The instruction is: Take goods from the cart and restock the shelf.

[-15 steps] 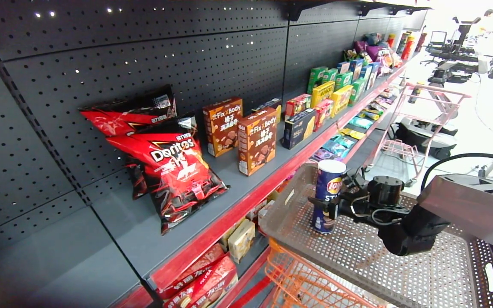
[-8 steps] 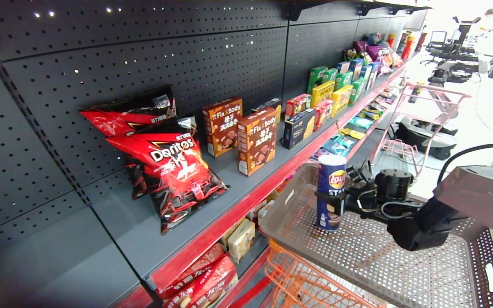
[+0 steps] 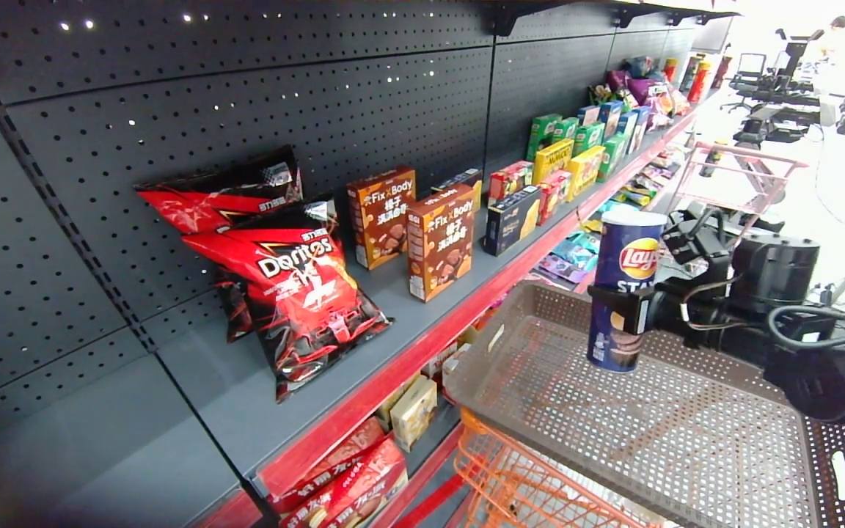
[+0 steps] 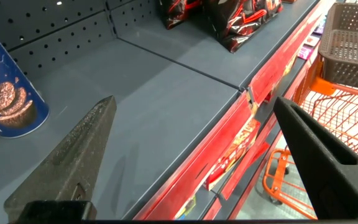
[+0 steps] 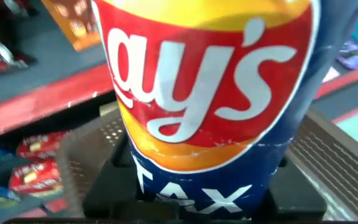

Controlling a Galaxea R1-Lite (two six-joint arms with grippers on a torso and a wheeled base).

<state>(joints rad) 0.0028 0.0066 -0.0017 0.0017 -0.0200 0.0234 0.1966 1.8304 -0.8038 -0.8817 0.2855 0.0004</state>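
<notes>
My right gripper [image 3: 624,312] is shut on a tall blue chip can [image 3: 622,287] with a white lid, holding it upright in the air above the grey perforated cart tray [image 3: 657,440]. The can [image 5: 210,106] sits close against the right wrist camera. The grey shelf [image 3: 320,367] with its red front edge lies to the left of the can. My left gripper [image 4: 191,155] is open over a bare stretch of that shelf [image 4: 160,118], with another blue chip can [image 4: 5,93] standing on the shelf beside it.
Red chip bags [image 3: 290,286], brown boxes [image 3: 437,238] and several coloured boxes [image 3: 569,158] line the shelf. An orange wire basket [image 3: 532,484] sits under the tray. A pink cart [image 3: 730,213] stands farther down the aisle. Bare shelf lies left of the chip bags.
My right gripper has lifted the chip can off the cart tray, moving it up and to the right. The shelf goods have not moved.
</notes>
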